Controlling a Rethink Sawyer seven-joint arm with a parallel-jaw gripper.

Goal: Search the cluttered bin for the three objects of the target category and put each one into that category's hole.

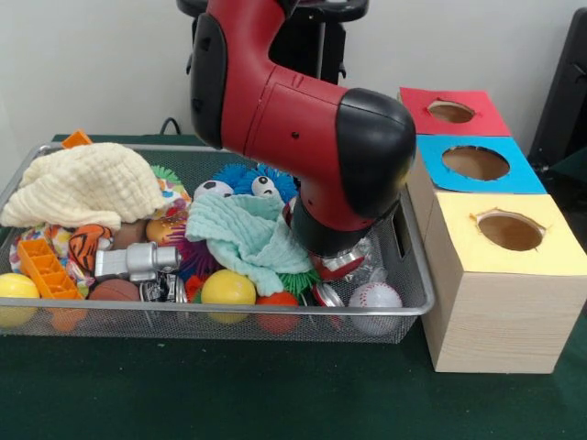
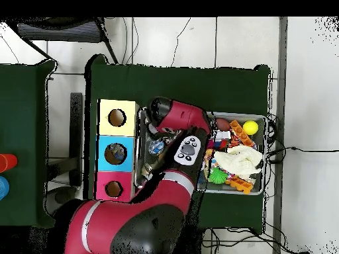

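Green cloth (image 1: pixel 229 394) covers the main table. Black chair (image 2: pixel 56 30) sits past the table's far corner in the overhead view. Second green-topped table (image 2: pixel 23 132) stands well apart, with a red cup (image 2: pixel 6 162) and blue object (image 2: pixel 3 186) at its edge. Cables (image 2: pixel 278 152) trail on the floor.

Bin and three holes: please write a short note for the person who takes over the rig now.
Gripper: down in the right end of the mesh bin as the front view shows it, hidden behind the arm's wrist; open or shut cannot be told.
Things: bin full of mixed toys and two cloths, among them a yellow ball and a baseball near the front wall.
Holes: red box, blue box, yellow box; something crumpled and shiny visible inside the blue one.
Done: one delivery visible.
Left: apparently two objects.
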